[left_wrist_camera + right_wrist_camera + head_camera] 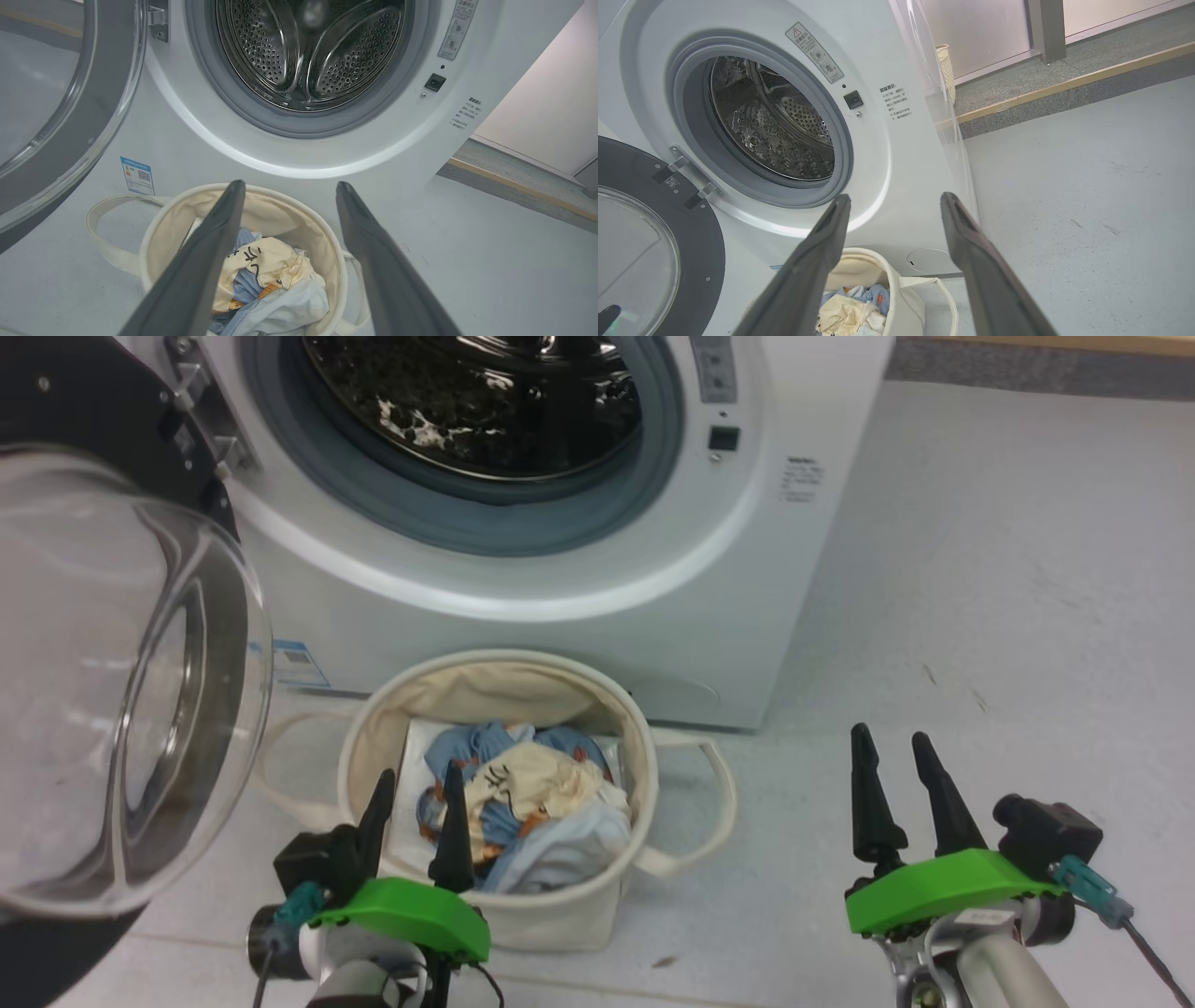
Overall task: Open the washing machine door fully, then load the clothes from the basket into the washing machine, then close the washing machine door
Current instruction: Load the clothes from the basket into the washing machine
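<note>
The white washing machine [747, 569] stands ahead with its metal drum [308, 51] bare. Its black door [121, 681] with the clear glass bowl hangs swung out to the left. In front of the machine sits the cream basket [579, 700]. Inside lie the clothes [532, 812]: blue with orange spots, a cream piece with dark markings, a pale piece. My left gripper [417, 784] hovers open over the basket's near left rim, nothing between its fingers. My right gripper [892, 747] is open above bare floor, to the right of the basket. The left wrist view looks down on the clothes [266, 275].
A flat white liner sheet [411, 803] lies under the clothes. Grey floor [1027, 616] spreads to the right of the machine. The right wrist view shows a raised kerb with a yellow strip [1064, 86] and a pale woven bin [945, 60] behind the machine.
</note>
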